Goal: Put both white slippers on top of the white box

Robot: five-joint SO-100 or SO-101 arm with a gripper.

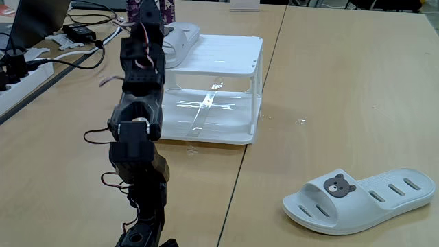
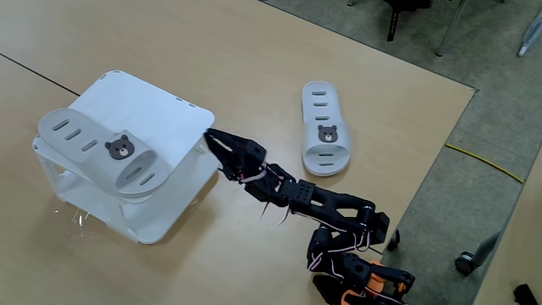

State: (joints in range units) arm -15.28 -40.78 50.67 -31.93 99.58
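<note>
In a fixed view, the arm (image 1: 140, 130) hides most of the slipper on the box (image 1: 180, 36), and the picture's lower edge cuts off the arm's base. In a fixed view we cannot tell how the gripper (image 2: 212, 141) jaws stand; they look perhaps closed. The box's far corner (image 2: 38, 144) sits under that slipper.

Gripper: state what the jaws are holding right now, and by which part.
Nothing. The gripper hangs at the edge of the white box with no object between its jaws. One slipper already lies on the box; the other slipper sits on the table.
</note>
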